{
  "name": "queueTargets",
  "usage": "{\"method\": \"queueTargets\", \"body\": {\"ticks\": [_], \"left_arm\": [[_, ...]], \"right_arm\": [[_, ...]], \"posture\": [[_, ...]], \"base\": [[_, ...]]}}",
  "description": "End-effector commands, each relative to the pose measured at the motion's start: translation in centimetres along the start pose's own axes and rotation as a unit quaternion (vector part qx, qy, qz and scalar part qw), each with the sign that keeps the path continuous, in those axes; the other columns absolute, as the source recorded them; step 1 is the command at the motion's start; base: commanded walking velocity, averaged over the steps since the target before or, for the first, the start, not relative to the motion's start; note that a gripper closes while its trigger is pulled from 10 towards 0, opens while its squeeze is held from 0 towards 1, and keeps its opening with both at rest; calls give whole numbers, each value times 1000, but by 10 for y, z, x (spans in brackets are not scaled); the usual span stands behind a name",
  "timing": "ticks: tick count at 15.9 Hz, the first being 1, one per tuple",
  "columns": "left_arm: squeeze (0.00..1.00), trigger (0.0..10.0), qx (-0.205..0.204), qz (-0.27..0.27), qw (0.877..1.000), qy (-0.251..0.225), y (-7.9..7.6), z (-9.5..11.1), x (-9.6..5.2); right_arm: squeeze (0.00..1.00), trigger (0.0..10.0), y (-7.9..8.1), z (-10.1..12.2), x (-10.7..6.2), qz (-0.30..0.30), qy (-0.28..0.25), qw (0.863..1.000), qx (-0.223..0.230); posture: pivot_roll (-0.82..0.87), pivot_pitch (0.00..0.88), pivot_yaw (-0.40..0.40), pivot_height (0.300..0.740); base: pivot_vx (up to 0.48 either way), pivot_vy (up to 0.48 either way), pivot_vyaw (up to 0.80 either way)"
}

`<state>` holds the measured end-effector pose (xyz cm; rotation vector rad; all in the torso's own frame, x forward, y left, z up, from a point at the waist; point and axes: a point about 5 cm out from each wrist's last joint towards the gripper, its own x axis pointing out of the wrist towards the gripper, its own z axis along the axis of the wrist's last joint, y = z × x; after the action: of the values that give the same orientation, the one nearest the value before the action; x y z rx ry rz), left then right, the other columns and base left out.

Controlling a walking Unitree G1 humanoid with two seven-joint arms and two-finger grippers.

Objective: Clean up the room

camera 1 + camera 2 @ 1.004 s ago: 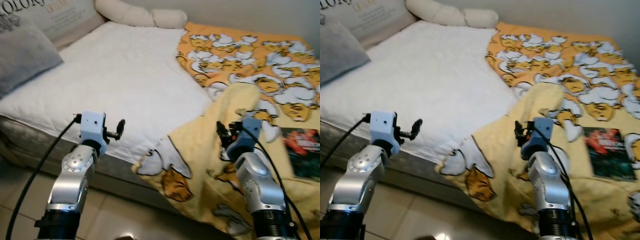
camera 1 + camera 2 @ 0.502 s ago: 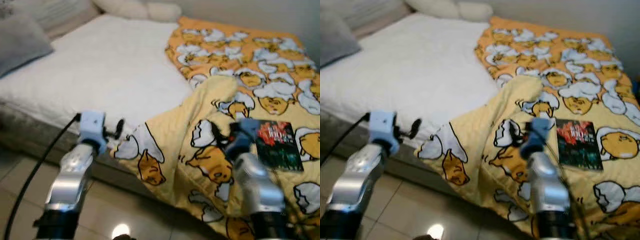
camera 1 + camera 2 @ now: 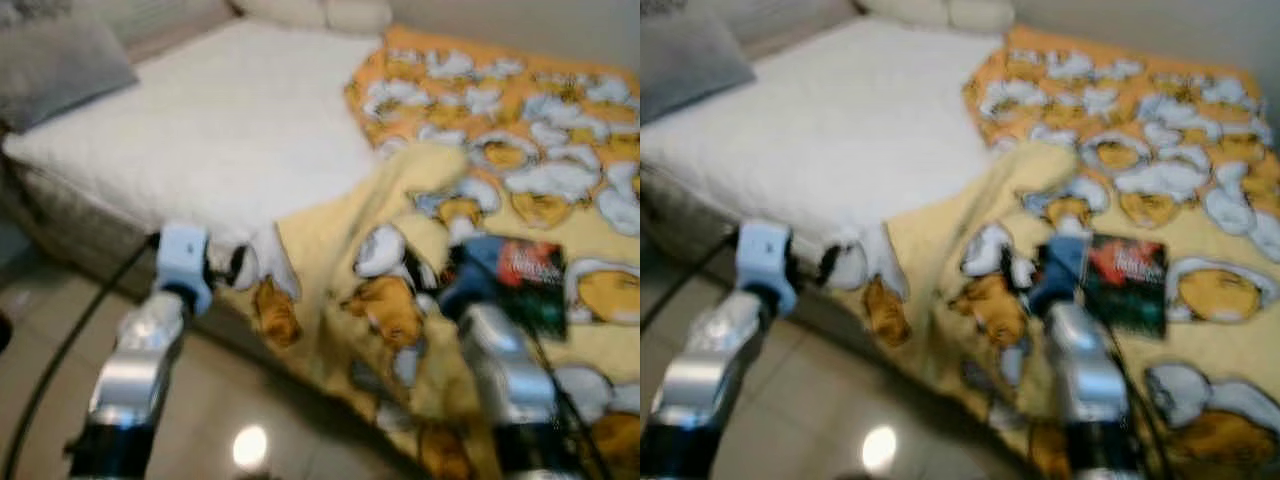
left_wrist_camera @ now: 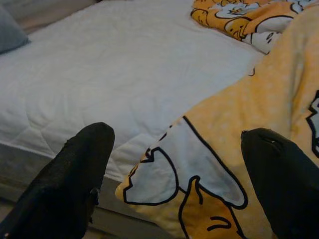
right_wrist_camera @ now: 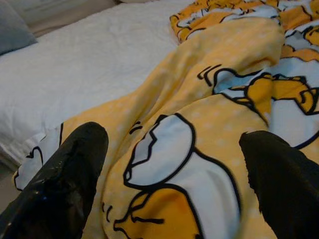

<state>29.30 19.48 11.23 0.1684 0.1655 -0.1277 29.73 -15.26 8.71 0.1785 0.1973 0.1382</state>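
Note:
A rumpled yellow-and-orange cartoon blanket (image 3: 470, 170) covers the right half of the bed, and one folded corner hangs over the bed's near edge (image 4: 199, 174). A dark book with a red cover (image 3: 1125, 285) lies on the blanket. My left gripper (image 3: 235, 265) hovers open at the bed's edge, just before the hanging corner, with nothing between its fingers (image 4: 79, 164). My right gripper (image 3: 425, 275) is open above the blanket's raised fold (image 5: 189, 124), left of the book, and holds nothing. The head views are blurred.
The bare white mattress cover (image 3: 230, 120) takes up the bed's left half. A grey pillow (image 3: 60, 65) lies at its far left and a white bolster (image 3: 940, 12) at the head. Beige tiled floor (image 3: 250, 420) runs along the near side.
The whole picture has shifted and blurred, so the camera has moved; the book and blanket now sit closer to centre. Both arms have moved with their fingers apart.

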Motion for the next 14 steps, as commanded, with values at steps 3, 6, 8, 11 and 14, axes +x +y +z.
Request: {"method": "queueTargets", "body": {"ticks": [3, 6, 8, 11, 14], "left_arm": [[1000, 10000, 3, -10, 1000, 0, -4, 0, 1], [1000, 10000, 13, -16, 1000, 1, -5, 0, 1], [1000, 10000, 13, -19, 1000, 1, -6, 0, 1], [1000, 10000, 14, -22, 1000, 2, -6, 0, 1], [1000, 10000, 16, -25, 1000, 2, -6, 0, 1]], "right_arm": [[1000, 10000, -8, 0, -1, -8, 2, 1000, -8], [1000, 10000, -7, -3, -1, -6, 10, 1000, -11], [1000, 10000, -8, -4, -1, -9, 11, 1000, -8], [1000, 10000, -8, -4, -1, -10, 13, 1000, -15], [1000, 10000, -5, -3, 0, 7, 12, 1000, -24]], "posture": [[26, 0, 13, 740], [24, 0, 17, 740], [23, 0, 19, 740], [25, 0, 20, 740], [28, 0, 22, 740]], "base": [[0, -363, 237], [0, -363, 800], [0, -362, 400], [0, -361, 0], [0, -361, 267]]}}
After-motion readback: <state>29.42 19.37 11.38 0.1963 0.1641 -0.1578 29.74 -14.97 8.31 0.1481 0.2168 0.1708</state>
